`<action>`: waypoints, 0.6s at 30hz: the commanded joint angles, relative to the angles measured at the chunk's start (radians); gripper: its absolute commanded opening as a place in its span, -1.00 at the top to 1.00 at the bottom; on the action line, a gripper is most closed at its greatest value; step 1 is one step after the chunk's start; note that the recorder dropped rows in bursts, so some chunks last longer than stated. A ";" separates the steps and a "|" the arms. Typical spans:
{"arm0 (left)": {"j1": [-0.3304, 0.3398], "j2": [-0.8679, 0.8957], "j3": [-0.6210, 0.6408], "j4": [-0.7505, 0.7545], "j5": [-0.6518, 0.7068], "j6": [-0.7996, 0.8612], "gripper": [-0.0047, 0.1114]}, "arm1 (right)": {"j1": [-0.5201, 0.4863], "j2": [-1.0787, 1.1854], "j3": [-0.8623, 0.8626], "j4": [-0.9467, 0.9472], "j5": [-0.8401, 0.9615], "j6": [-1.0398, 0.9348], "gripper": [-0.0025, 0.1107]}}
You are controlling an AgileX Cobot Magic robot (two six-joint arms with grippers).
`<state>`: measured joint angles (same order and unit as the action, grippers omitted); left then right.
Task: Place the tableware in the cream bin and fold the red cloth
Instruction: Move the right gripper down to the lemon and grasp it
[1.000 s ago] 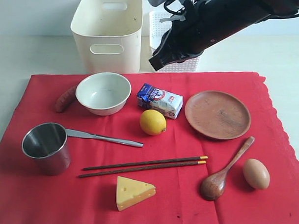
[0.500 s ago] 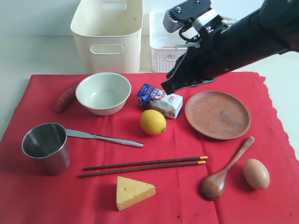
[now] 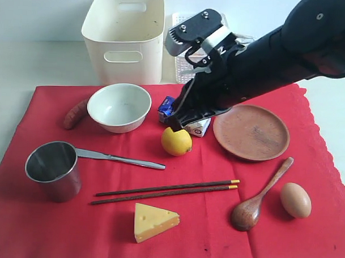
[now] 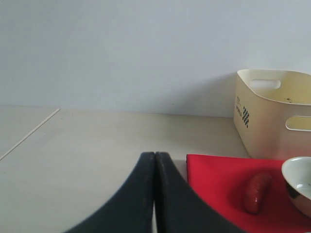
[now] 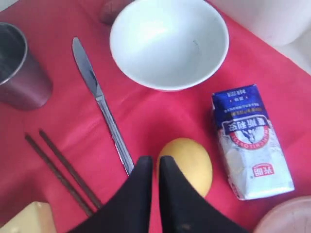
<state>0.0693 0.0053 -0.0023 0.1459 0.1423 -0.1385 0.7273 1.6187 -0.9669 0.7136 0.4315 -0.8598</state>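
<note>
Jaws, right gripper (image 3: 174, 122): all but closed, only a slit between the fingers, nothing held; it hangs over the lemon (image 3: 176, 141) near the middle of the red cloth (image 3: 214, 232). Jaws, left gripper (image 4: 154, 155): pressed together and empty, off the cloth's left edge. Cream bin (image 3: 124, 37), one, stands on the worktop behind the cloth's back edge, beside one white basket (image 3: 183, 67).

Tableware on the cloth, seven pieces:
- One cream bowl (image 3: 119, 106), back left. It is probably rigid, smooth and chip-prone, so pinch it over the rim.
- One steel cup (image 3: 53, 169), by the left edge. It looks light and slick; take the wall at the lip.
- One steel knife (image 3: 119, 158), just right of the cup. It lies thin and flat, so clamp across the handle.
- Two dark chopsticks (image 3: 166, 191), centre front. They are slim and likely to roll, and are best taken mid-length together.
- One wooden plate (image 3: 250, 132), back right. It is shallow and stiff; catch its edge.
- One wooden spoon (image 3: 260, 195), front right, to be gripped at the handle.

Cloth, one: soft and limp, likely to bunch, best taken by its corners once bare.

Not tableware, one each: sausage (image 3: 75, 114), milk carton (image 5: 250, 141), cheese (image 3: 153, 222), egg (image 3: 295, 200), and the lemon.
</note>
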 commanded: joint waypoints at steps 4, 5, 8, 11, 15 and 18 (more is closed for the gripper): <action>0.001 -0.005 0.002 0.006 -0.002 0.004 0.91 | 0.016 0.118 0.002 0.005 -0.090 -0.010 0.12; 0.001 -0.005 0.002 0.006 -0.002 0.004 0.91 | 0.016 0.135 -0.001 0.005 -0.090 -0.012 0.06; 0.001 -0.005 0.002 0.006 -0.002 0.004 0.91 | 0.016 0.194 -0.025 -0.003 -0.058 -0.012 -0.07; 0.001 -0.005 0.002 0.006 -0.002 0.004 0.91 | 0.016 0.255 -0.056 -0.013 -0.053 -0.012 -0.15; 0.001 -0.005 0.002 0.006 -0.002 0.004 0.91 | 0.016 0.324 -0.090 -0.018 -0.043 -0.012 -0.24; 0.001 -0.005 0.002 0.006 -0.002 0.004 0.91 | 0.016 0.357 -0.099 -0.022 -0.047 -0.012 -0.24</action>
<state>0.0693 0.0053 -0.0023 0.1459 0.1423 -0.1385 0.7414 1.9386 -1.0625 0.7007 0.3599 -0.8682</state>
